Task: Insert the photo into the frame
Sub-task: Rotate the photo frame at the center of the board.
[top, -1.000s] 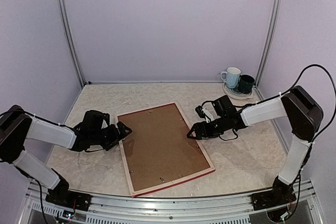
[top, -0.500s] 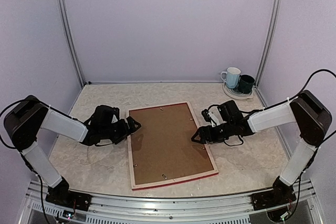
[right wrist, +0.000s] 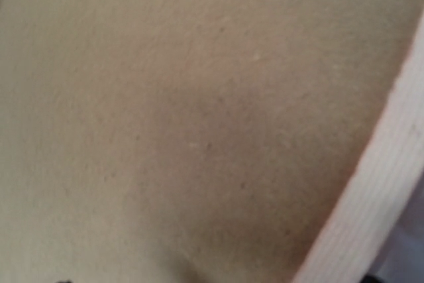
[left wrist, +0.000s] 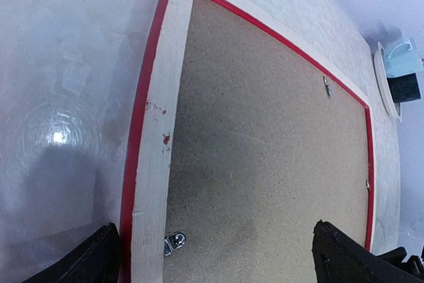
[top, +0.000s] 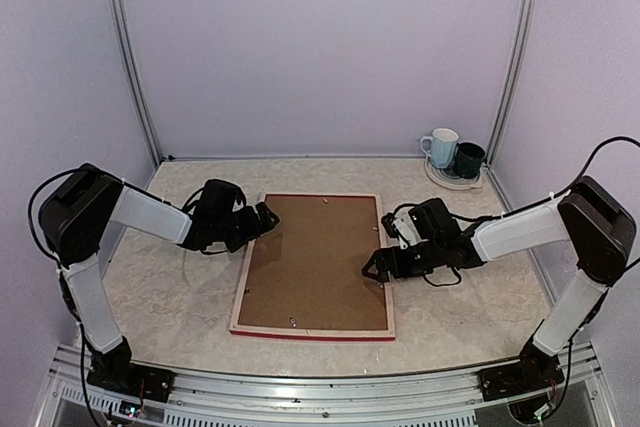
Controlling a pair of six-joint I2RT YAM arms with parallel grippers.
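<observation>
Though face down, frame (left wrist: 154, 164) red-edged, pale-backed

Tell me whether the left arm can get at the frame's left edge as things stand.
Likely yes: the left arm holds its open jaws at the frame's far left corner, with nothing in between.

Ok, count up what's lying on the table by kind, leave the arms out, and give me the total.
Frame: 1
Mugs: 2, the pale mug and the dark mug
Plate under the mugs: 1
Total: 4
</observation>
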